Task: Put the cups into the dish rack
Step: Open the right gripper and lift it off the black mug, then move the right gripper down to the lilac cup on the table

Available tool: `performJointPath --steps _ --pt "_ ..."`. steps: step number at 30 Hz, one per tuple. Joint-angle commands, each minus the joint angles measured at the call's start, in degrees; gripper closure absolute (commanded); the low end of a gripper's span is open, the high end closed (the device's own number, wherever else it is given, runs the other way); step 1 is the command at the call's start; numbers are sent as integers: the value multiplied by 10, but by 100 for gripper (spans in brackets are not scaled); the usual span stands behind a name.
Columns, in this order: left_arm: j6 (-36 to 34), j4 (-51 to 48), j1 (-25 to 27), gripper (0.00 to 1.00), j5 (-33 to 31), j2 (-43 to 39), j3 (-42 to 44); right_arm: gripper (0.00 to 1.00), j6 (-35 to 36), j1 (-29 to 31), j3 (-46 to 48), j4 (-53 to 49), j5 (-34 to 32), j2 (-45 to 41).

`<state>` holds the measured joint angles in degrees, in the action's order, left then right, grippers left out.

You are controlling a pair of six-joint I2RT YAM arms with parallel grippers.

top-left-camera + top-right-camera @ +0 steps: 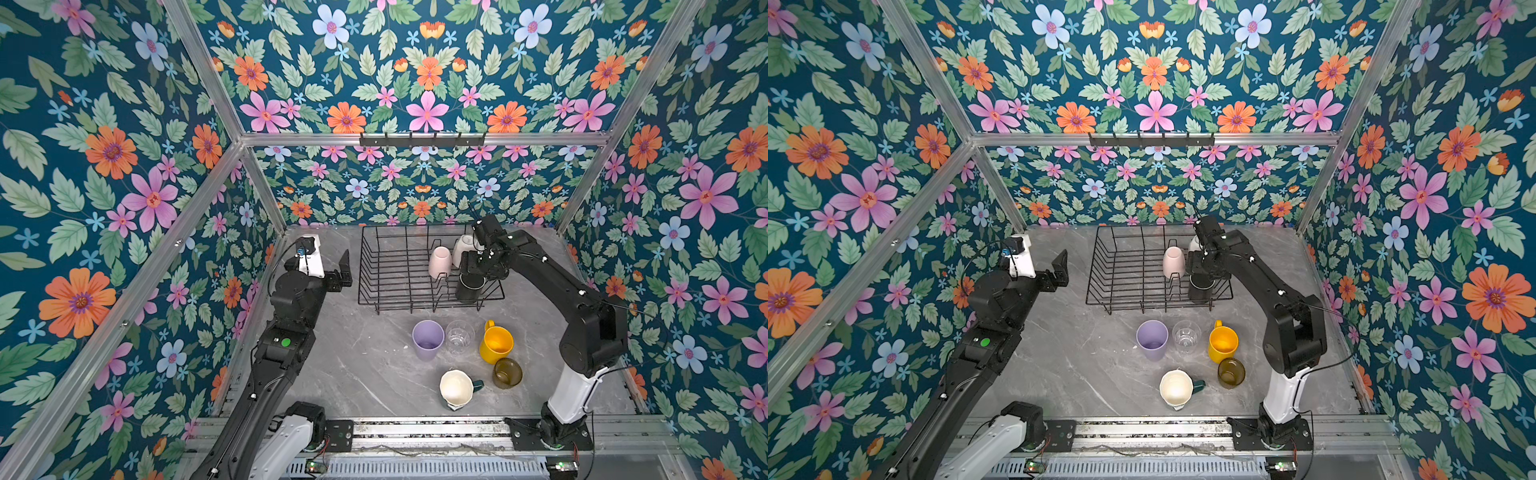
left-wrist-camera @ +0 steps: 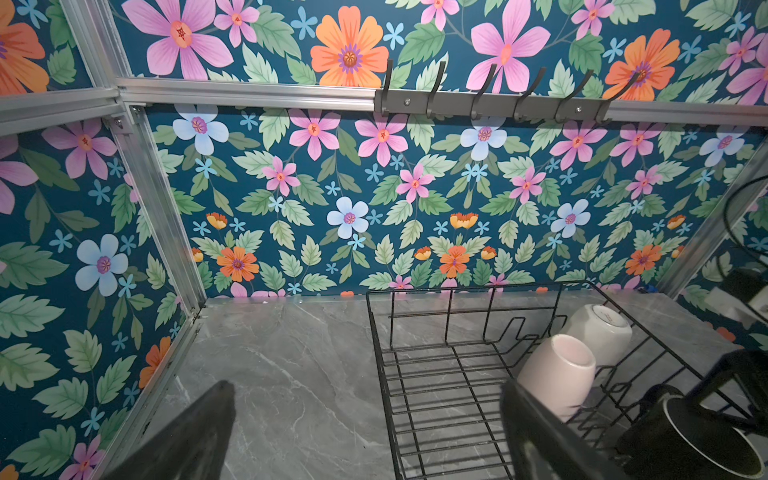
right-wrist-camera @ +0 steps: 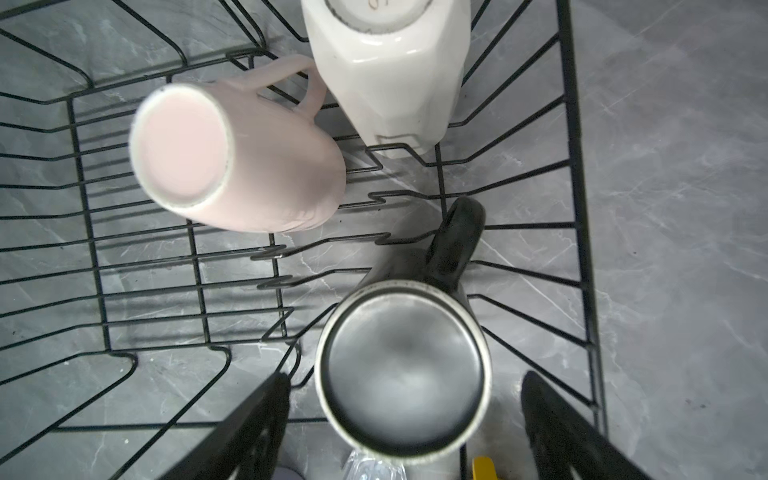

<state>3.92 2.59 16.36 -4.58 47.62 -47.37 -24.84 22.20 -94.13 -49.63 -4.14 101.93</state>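
L gripper (image 2: 365, 388): fingers spread wide, holding nothing.
R gripper (image 3: 405, 376): fingers apart, straddling black mug (image 3: 401, 332), not touching.

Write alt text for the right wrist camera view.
The right end effector hangs open with a finger on either side of a black mug standing in the wire dish rack, not touching it. Also in the rack, a pale pink mug leans upside down beside an upturned white mug, over a grey marble table.
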Motion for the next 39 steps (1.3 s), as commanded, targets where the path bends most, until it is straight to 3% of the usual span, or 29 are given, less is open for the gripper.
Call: performJointPath --steps 1,10,19,26,39 --pt "-8 7 0 0 -8 -2 -3 15 19 17 15 -2 -13 -40" --pt "-9 8 0 0 -16 -3 -1 24 23 136 79 -25 -19 -147" --pt "-8 8 -1 0 -18 -4 0 35 -23 251 125 -52 -34 -168" --pt "-8 8 0 0 -19 -4 0 46 -42 268 142 -27 -17 -143" --pt "-8 10 0 0 -20 -5 0 55 -58 292 155 15 9 -85"
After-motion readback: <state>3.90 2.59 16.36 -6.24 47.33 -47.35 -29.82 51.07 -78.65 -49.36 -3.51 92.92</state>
